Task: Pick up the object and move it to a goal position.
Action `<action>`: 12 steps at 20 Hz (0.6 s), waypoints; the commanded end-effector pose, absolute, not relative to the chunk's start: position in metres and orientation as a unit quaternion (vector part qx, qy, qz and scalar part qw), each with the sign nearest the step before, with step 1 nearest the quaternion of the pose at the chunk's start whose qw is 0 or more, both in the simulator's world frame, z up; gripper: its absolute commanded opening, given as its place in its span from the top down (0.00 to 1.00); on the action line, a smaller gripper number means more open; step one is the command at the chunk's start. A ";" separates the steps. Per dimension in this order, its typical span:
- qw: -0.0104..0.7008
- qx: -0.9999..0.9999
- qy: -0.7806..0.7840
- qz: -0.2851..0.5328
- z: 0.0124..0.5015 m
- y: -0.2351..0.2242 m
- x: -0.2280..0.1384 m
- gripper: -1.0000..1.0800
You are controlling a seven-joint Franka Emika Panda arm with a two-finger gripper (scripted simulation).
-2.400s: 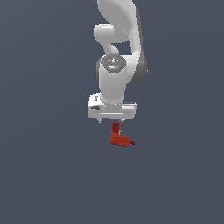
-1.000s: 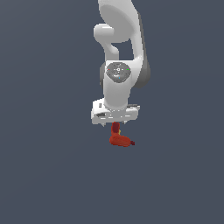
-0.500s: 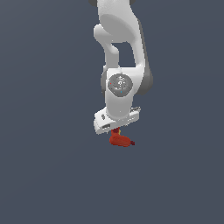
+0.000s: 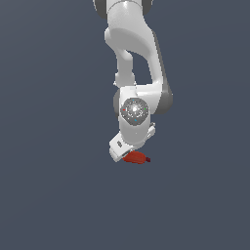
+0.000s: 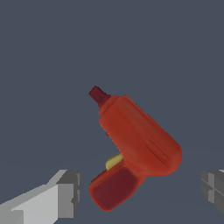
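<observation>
The object is a small red-orange drill-shaped item (image 4: 135,157) with a dark tip and a yellow spot, lying on the grey floor. In the exterior view the white arm's hand (image 4: 128,144) is tilted and hangs just above it, hiding part of it; the fingers themselves are not visible there. In the wrist view the object (image 5: 135,144) lies between the two grey fingertips (image 5: 68,192), which stand wide apart on either side of its handle. The gripper (image 5: 140,190) is open and does not touch the object.
A plain dark grey floor (image 4: 53,195) surrounds the object on all sides. No other objects or obstacles show in either view.
The hand has come down toward the object and rotated to a tilt. The object lies unchanged but is now partly covered by the hand in the exterior view.
</observation>
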State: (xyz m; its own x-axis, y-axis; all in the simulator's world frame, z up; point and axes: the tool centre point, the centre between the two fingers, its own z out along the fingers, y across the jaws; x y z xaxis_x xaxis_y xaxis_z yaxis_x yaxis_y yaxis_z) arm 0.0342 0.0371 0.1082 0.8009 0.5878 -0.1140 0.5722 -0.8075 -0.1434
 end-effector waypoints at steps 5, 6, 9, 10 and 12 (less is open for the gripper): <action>0.082 -0.917 -0.382 0.085 0.095 0.046 0.042 0.00; 0.087 -0.911 -0.393 0.086 0.093 0.047 0.043 0.00; 0.103 -0.894 -0.426 0.087 0.088 0.050 0.045 0.00; 0.109 -0.889 -0.437 0.087 0.086 0.051 0.046 0.00; 0.119 -0.876 -0.458 0.087 0.082 0.054 0.048 0.00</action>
State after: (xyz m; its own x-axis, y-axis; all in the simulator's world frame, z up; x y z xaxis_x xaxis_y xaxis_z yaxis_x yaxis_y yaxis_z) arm 0.0467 0.0519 0.0850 0.5945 0.8021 -0.0565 0.7634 -0.5851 -0.2736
